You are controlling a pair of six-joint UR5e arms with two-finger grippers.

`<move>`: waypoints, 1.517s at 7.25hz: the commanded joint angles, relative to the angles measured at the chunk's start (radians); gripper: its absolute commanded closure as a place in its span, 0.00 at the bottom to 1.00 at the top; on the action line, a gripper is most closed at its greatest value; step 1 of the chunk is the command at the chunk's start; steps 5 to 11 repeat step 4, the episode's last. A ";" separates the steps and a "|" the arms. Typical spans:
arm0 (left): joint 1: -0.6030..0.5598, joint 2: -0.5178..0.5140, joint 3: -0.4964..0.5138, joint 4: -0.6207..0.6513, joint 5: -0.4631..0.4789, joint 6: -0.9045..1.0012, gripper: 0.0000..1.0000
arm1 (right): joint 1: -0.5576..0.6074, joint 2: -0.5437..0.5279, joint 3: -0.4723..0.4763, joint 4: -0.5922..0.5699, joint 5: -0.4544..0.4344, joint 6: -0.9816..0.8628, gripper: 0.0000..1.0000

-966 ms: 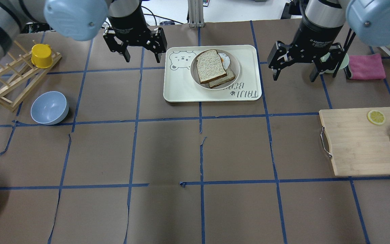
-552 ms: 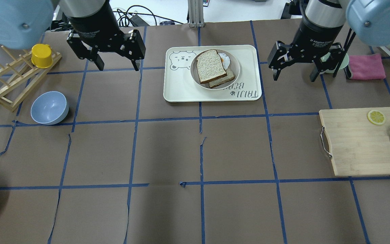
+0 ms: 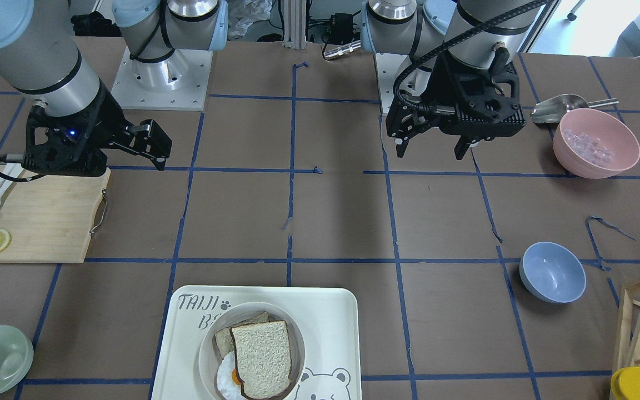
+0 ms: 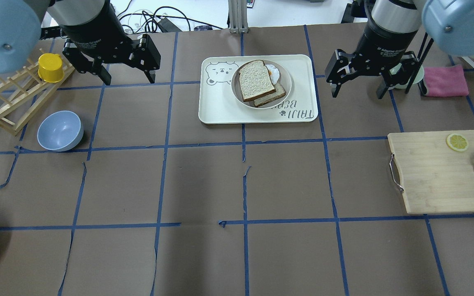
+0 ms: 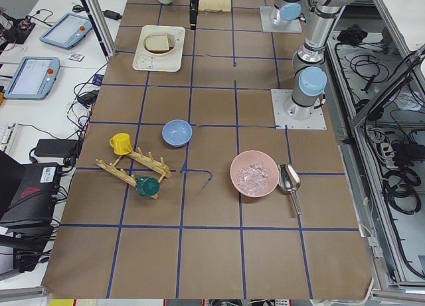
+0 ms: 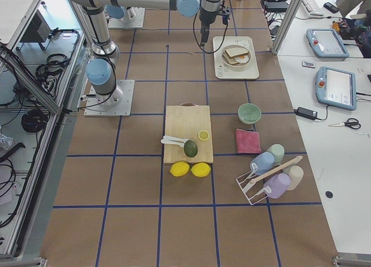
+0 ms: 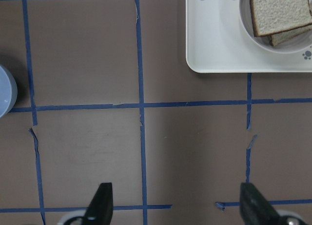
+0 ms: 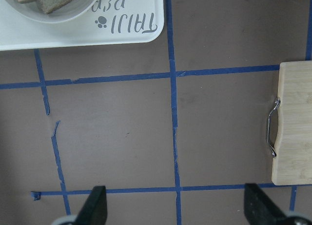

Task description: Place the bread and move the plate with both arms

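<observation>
The bread (image 4: pixel 256 80) lies in the plate (image 4: pixel 287 85), over another slice (image 4: pixel 272 97) and an egg (image 4: pixel 274 75). The plate stands on the tray (image 4: pixel 220 103). The left gripper (image 4: pixel 130 79) and the right gripper (image 4: pixel 358 93) hang beside the tray, jaws apart.

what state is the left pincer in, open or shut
Open: the left pincer has its fingers spread wide, nothing between them.

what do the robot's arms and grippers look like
The left arm and right arm are silver-grey tubes with light blue round joint caps. The left gripper and right gripper are black, two-fingered, with white lettering on their collars. A black cable loops down the left arm.
</observation>
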 commanded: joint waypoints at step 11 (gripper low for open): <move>-0.003 0.005 -0.013 0.027 -0.001 0.001 0.05 | 0.000 -0.004 0.001 0.000 0.003 -0.001 0.00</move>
